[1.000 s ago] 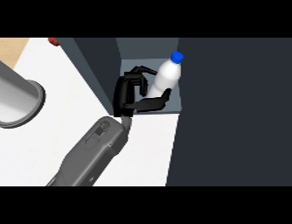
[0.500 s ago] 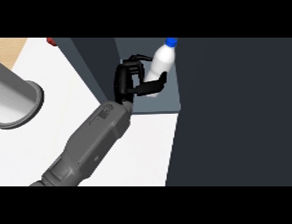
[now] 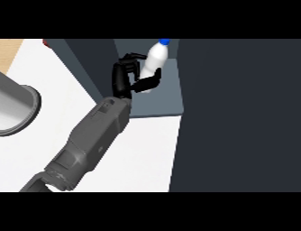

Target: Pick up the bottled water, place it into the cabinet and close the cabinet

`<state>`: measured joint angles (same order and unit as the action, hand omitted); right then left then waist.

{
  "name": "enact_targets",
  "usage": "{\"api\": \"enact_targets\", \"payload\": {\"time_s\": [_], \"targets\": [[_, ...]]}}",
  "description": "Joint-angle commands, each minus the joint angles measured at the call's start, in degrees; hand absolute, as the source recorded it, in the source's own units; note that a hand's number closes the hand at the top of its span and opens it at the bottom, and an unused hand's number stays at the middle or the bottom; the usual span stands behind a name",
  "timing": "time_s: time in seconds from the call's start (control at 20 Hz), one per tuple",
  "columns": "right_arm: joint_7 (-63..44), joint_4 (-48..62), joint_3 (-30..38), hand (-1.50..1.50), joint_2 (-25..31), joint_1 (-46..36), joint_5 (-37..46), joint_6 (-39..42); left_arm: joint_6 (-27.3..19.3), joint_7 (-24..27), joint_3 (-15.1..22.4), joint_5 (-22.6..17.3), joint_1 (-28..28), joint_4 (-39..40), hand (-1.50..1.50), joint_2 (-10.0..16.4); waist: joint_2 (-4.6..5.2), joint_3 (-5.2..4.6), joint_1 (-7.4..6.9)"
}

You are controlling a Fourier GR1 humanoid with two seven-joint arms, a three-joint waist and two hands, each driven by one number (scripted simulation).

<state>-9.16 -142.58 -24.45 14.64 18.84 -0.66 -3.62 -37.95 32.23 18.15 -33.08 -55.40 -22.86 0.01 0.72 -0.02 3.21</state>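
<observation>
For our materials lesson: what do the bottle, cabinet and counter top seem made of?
The bottle looks plastic: smooth white body, blue cap. The cabinet shows matte dark grey-blue panels, perhaps painted wood or laminate; no grain visible. The counter top is plain matte white; material unclear.

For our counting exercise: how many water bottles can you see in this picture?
1. The bottled water is inside the cabinet, with the left hand curled round it. Others could be hidden behind the dark panel at right.
</observation>
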Motion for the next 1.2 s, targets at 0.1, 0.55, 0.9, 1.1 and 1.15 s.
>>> {"api": "enact_targets", "payload": {"time_s": [0.1,0.55,0.9,1.1,1.15], "targets": [[-0.7,-4.5,-0.5,-1.5,-0.2,1.1,-1.8,0.9,-0.9,2.1,-1.0,-0.1,-5.1,6.8,1.5,0.0,0.06,0.0,0.4],[1.5,-0.9,4.3,-1.5,0.3,-0.5,-6.1,4.0,-0.2,3.9,-1.9,0.6,-7.6,12.6,-1.5,0.0,0.7,0.0,1.05],[2.4,-1.8,0.6,-1.5,-2.0,1.5,-3.0,3.7,2.3,5.5,-4.9,0.3,-10.6,15.8,-1.5,0.0,0.89,-0.05,1.59],[0.6,-4.0,5.0,-1.5,-0.2,1.6,-6.7,5.3,5.6,8.5,-5.7,0.4,-8.5,16.4,-1.5,0.5,0.74,-0.03,0.81],[0.5,-1.4,1.6,-1.5,-1.8,0.5,-3.3,4.3,4.0,5.9,-5.0,1.0,-11.3,16.9,-1.5,0.0,0.65,-0.05,0.82]]}}
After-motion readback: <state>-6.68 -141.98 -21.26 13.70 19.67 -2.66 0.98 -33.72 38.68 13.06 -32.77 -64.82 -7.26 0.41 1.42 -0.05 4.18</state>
